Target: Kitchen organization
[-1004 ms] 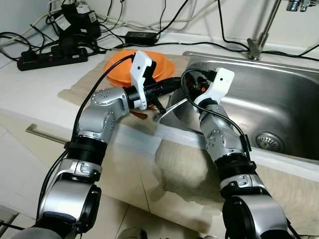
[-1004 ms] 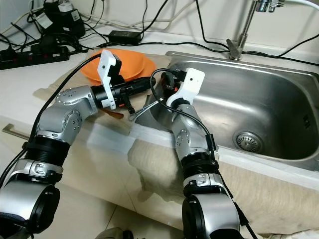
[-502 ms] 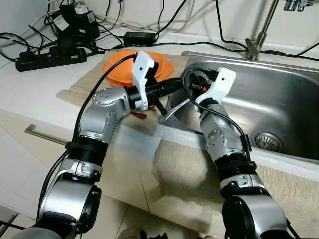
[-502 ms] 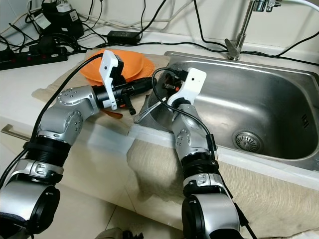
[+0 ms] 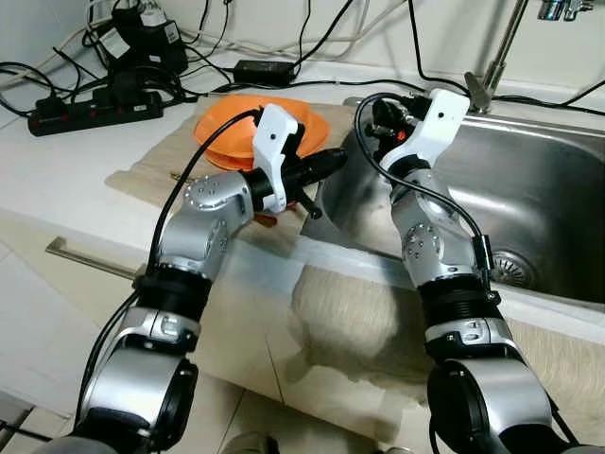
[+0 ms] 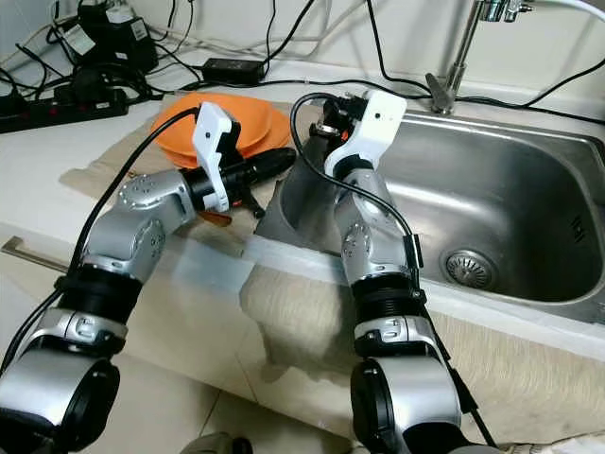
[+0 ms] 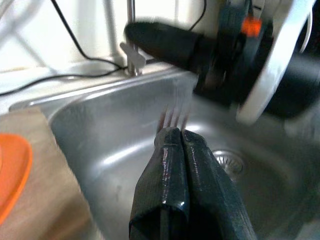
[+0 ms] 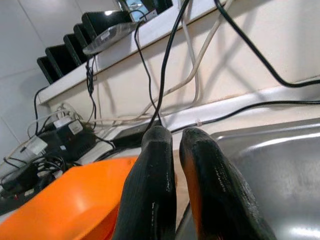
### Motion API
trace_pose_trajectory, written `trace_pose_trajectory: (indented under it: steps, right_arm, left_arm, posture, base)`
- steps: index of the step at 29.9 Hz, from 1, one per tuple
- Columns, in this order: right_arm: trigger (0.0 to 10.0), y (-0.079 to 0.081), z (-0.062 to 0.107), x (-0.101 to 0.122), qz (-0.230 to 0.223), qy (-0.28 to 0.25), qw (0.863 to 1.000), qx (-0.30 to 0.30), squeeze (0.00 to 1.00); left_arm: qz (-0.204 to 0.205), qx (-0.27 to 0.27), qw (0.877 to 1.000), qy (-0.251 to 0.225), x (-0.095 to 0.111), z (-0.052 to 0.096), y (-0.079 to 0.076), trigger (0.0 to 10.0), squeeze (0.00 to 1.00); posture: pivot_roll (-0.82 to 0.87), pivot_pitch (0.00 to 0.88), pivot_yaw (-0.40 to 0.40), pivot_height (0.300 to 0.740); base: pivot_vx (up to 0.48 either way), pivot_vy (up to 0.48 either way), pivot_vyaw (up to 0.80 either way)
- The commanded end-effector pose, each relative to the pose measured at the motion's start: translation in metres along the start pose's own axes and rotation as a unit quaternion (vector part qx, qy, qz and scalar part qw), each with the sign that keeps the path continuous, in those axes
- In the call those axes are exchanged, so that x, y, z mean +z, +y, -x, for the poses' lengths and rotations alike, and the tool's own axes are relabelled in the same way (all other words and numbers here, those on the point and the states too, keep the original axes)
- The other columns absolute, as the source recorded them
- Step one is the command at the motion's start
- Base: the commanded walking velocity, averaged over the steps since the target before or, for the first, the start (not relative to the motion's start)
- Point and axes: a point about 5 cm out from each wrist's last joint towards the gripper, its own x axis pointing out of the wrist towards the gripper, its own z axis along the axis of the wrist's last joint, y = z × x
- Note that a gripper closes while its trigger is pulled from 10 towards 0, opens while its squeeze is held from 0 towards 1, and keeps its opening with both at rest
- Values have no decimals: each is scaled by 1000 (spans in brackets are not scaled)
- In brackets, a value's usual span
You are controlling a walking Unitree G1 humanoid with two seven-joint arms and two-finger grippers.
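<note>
So the left gripper (image 7: 180, 132) is pinching a fork (image 7: 172, 116), fingers clenched tight on it, with the tines poking out past the tips. The fork's long axis is running in line with the fingers, pointing toward 3 o'clock over the sink (image 5: 553, 180). The orange plate (image 5: 232, 118) is sitting on the tabletop at 10 o'clock behind it. The right gripper (image 8: 175, 136) is hovering above the sink's left side, fingers nearly together and holding nothing. I'm guessing the left arm does the placing.
</note>
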Motion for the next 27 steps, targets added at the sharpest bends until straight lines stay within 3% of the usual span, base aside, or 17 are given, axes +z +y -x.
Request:
trace_pose_trajectory:
  steps: [1, 6, 12, 20, 25, 27]
  right_arm:
    - [10000, 6, -5, 20, -15, -26, 999, 16, 0]
    - [10000, 3, -6, 32, 15, -48, 998, 22, 0]
    - [10000, -22, -10, 25, 78, -30, 996, -16, 0]
    - [10000, -35, -5, -9, 64, 25, 996, -53, 0]
    - [10000, -27, -3, -24, 51, 40, 997, -50, 0]
    - [10000, -10, -9, -17, 49, 21, 998, -19, 0]
  left_arm:
    - [-13, 1, 1000, 6, 3, 4, 2, 10000, 0]
    - [-13, -11, 1000, 7, 4, 7, -3, 10000, 0]
    - [-26, -47, 998, -13, 25, 8, -16, 10000, 0]
    - [-36, -35, 999, 8, 19, 10, -16, 10000, 0]
    - [-38, -22, 999, 12, 21, 13, -12, 10000, 0]
    - [-47, -6, 999, 19, 21, 17, -4, 10000, 0]
  posture:
    - [49, 0, 68, 740]
    - [48, 0, 70, 740]
    - [62, 0, 71, 740]
    - [79, 0, 75, 740]
    - [88, 0, 77, 740]
    - [87, 0, 75, 740]
  base:
    - [0, 0, 0]
    - [0, 0, 0]
    - [0, 0, 0]
    - [0, 0, 0]
    - [0, 0, 0]
    - [0, 0, 0]
